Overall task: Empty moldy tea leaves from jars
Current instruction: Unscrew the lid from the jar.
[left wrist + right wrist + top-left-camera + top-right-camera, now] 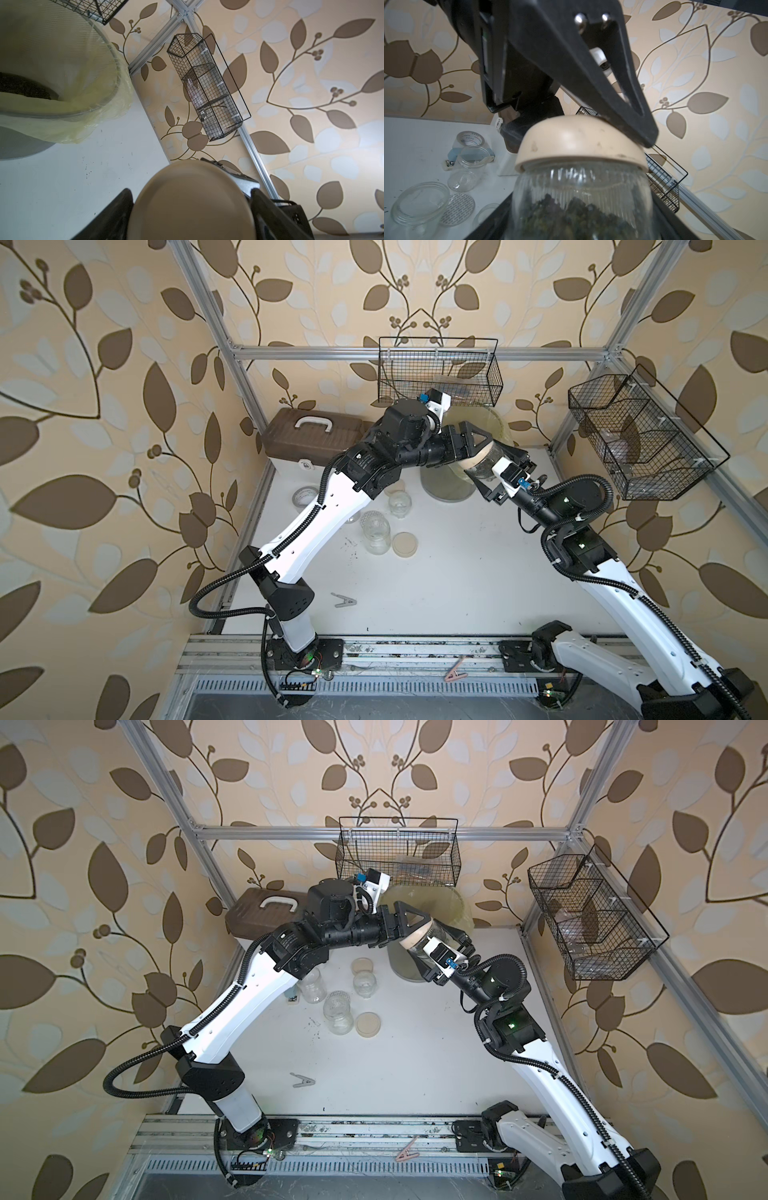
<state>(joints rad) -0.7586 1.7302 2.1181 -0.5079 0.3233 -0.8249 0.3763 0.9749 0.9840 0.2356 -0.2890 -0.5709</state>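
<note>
The tea leaves [577, 216] sit as a dark crumbly mass inside a ribbed glass jar [579, 185] with its beige lid [577, 141] on. The jar is off the table, tilted nearly onto its side, just beside the bin [113, 68]. The right claw [494, 472] is clamped around the glass body. The left claw [190, 193] is narrowed onto the lid, with a finger against each side of its rim. The bin has a yellow liner [116, 116], and a dark heap [22, 87] lies in its bottom. On the white table [457, 572] stand three open, empty jars [338, 1011]. Two loose lids [368, 1024] and a dotted lid [456, 207] lie near them.
</note>
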